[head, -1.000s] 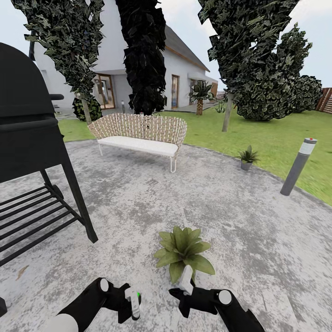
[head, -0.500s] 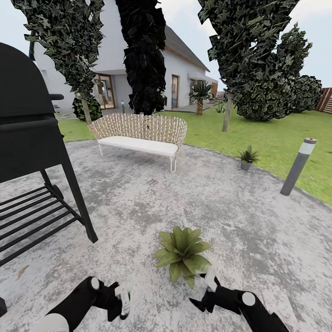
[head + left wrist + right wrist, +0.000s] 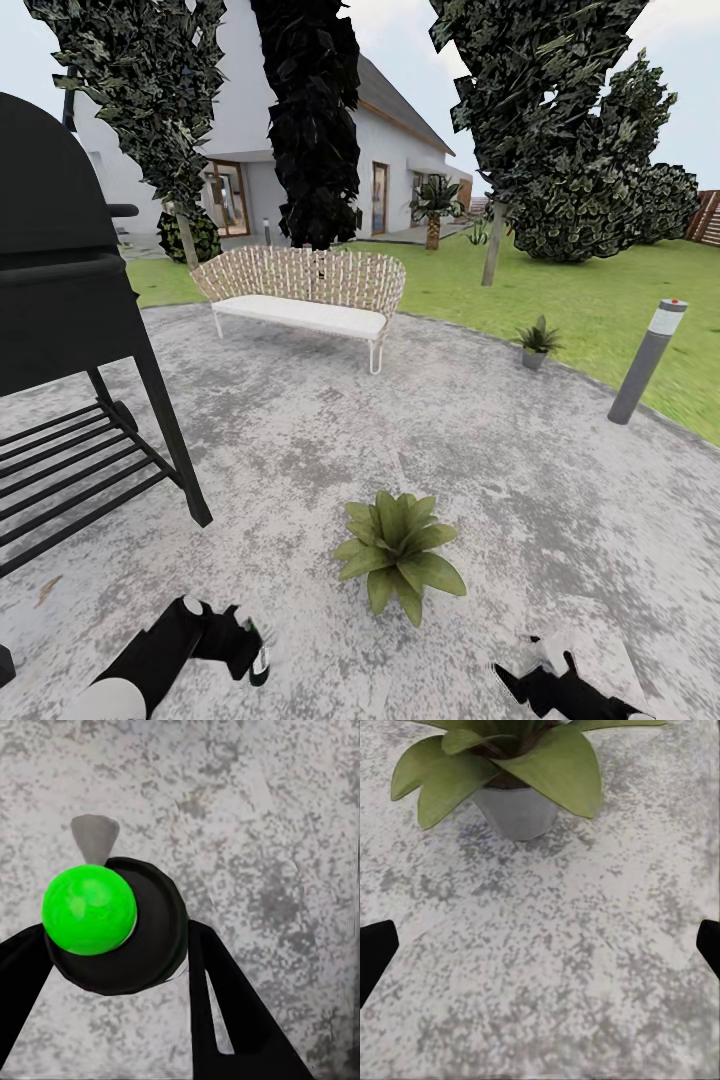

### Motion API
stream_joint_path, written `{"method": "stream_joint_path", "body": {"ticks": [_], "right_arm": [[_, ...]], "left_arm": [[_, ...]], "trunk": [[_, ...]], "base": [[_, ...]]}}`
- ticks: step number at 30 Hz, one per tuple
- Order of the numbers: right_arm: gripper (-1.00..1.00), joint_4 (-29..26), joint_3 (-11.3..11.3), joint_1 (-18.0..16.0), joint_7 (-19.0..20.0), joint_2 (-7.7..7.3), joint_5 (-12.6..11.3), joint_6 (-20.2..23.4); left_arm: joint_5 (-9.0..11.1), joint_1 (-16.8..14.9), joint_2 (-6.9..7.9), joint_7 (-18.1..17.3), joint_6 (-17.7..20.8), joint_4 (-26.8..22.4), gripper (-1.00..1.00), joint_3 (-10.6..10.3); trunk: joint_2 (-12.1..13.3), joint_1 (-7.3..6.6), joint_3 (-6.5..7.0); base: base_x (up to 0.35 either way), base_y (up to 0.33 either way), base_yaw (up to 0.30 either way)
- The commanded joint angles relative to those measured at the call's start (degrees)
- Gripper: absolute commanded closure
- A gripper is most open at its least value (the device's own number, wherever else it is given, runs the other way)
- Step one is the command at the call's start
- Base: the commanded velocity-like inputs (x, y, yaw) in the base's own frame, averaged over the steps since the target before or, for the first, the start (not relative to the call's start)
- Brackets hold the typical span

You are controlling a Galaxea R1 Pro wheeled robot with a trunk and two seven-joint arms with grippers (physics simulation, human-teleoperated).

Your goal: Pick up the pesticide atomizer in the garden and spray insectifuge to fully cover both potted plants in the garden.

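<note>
Standing unchanged at far left, black metal grill (image 3: pixel 60 300) on the mottled grey stone patio (image 3: pixel 300 440). Moved farther left than a second ago, left gripper (image 3: pixel 250 650), closed around the slim dark-green pesticide atomizer (image 3: pixel 259 655), green-capped from the wrist (image 3: pixel 88 910). Unmoved at centre, broad-leaved potted plant in its grey pot (image 3: pixel 398 550) (image 3: pixel 514 787); second one (image 3: pixel 537 342) far right. Withdrawn to the near right corner, right gripper (image 3: pixel 545 672), spread wide, holding nothing.

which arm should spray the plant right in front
Left. The left gripper is shut on the pesticide atomizer, beside the near potted plant. The right gripper is open and holds nothing.
</note>
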Motion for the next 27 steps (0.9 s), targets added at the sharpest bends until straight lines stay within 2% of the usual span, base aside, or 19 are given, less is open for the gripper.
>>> {"method": "stream_joint_path", "body": {"ticks": [1,3,5,9,11,12,13,15,16,20,27], "right_arm": [[-1.00,0.58,-0.91,0.29,-1.07,-0.43,0.46,-0.50],[-1.00,2.21,-1.17,0.70,-4.50,-0.94,0.39,-0.66],[-1.00,3.68,-1.26,0.88,-9.80,-1.08,0.33,-0.73],[-1.00,5.00,-1.27,0.99,-21.85,-0.51,0.20,-0.72],[-1.00,5.67,-1.27,1.00,-26.03,-0.37,-0.23,-0.72],[-1.00,5.85,-1.27,1.00,-26.89,-0.34,-0.68,-0.72],[-1.00,6.04,-1.27,1.00,-27.80,-0.35,-2.26,-0.68],[-1.00,6.13,-1.27,1.00,-28.10,-0.36,-3.52,-0.63],[-1.00,6.22,-1.27,1.00,-28.29,-0.36,-4.97,-0.62],[-1.00,6.45,-1.27,1.00,-28.39,-0.36,-5.99,-0.57],[-1.00,8.29,-1.24,1.00,-28.23,0.03,-6.29,-0.55]], "left_arm": [[0.57,-0.09,-0.06,-0.42,2.60,-0.18,1.00,0.34],[1.11,-0.15,-0.13,-0.39,5.04,-0.26,1.00,0.33],[1.35,-0.43,-0.45,-0.37,6.99,-0.33,1.00,0.30],[1.42,-1.70,-0.73,-0.41,10.96,-0.30,1.00,0.22],[1.42,-1.99,-0.56,-0.42,12.75,-0.29,1.00,0.20],[1.41,-2.04,-0.57,-0.42,13.26,-0.29,1.00,0.19],[1.29,-2.07,-0.67,-0.42,13.92,-0.29,1.00,0.15],[1.15,-2.07,-0.72,-0.42,14.16,-0.29,1.00,0.08],[1.00,-1.99,-0.74,-0.42,14.30,-0.29,1.00,-0.09],[0.86,-1.68,-0.74,-0.37,14.32,-0.36,1.00,-0.28],[0.81,-1.58,-0.74,-0.27,14.31,-0.38,1.00,-0.26]], "trunk": [[-0.02,-0.01,-0.05],[-0.02,-0.01,-0.05],[-0.02,-0.01,-0.05],[-0.02,-0.01,-0.05],[-0.02,-0.01,-0.05],[-0.02,-0.01,-0.05],[-0.02,-0.01,-0.05],[-0.02,-0.01,-0.05],[-0.02,-0.01,-0.05],[-0.02,-0.01,-0.05],[-0.02,-0.01,-0.05]], "base": [[0.000,0.000,0.000],[0.000,0.000,0.000],[0.000,0.000,0.000],[0.000,0.000,0.000],[0.000,0.000,0.000],[0.000,0.000,0.000],[0.000,0.000,0.000],[0.000,0.000,0.000],[0.000,0.000,0.000],[0.000,0.000,0.000],[0.054,0.011,0.000]]}}
